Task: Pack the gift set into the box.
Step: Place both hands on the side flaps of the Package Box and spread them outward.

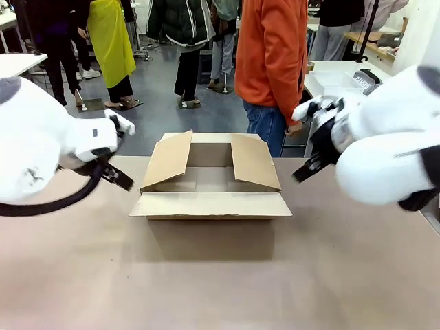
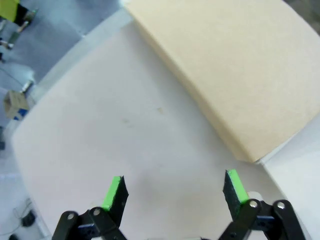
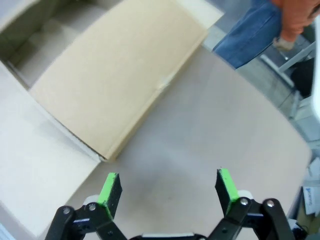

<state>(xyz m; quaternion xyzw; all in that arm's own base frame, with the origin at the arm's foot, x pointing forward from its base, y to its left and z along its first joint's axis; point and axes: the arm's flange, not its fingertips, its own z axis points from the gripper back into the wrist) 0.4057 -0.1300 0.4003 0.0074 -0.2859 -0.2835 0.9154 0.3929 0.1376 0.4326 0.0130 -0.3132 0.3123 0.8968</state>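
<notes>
Box [image 1: 210, 180], brown cardboard, flaps open, w/ bare interior

Box [image 1: 210, 205] on table [image 1: 344, 275], person [image 1: 271, 62] behind

A lab or workshop: grey floor [image 1: 158, 103], white workbenches [image 1: 337, 79], standing people [image 1: 271, 62].

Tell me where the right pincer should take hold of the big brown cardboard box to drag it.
Probably the right-hand top flap of the large brown corrugated cardboard box. It is a thin sheet raised at a slant, so its free edge could slip between the fingers of the open right pincer, coming down from above on that side. The box walls look too wide to span.
</notes>
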